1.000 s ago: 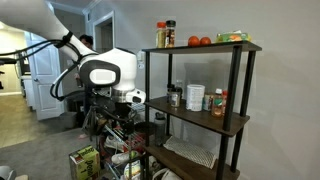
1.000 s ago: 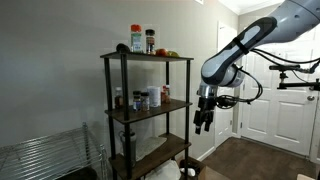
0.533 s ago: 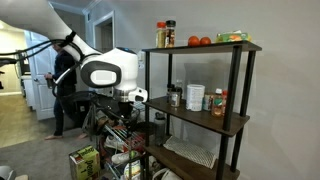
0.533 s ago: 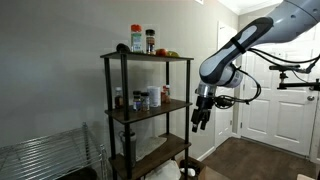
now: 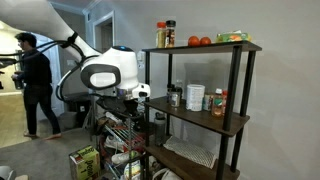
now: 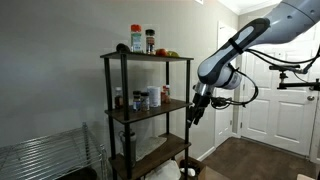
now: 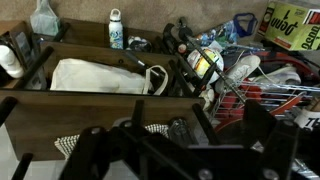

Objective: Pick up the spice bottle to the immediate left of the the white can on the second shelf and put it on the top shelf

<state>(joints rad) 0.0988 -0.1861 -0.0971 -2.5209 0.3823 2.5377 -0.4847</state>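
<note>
Rack's (image 6: pixel 124 120) top shelf (image 6: pixel 150 58) against grey wall (image 6: pixel 50 80)

In an exterior view the camera stands close, at mid-rack height, with the arm (image 5: pixel 105 72) left of the rack (image 5: pixel 200 47). In an exterior view from farther back, the rack (image 6: pixel 148 57) stands left and the arm (image 6: pixel 225 62) right. The wrist view looks down on a lower shelf (image 7: pixel 100 100).
</note>
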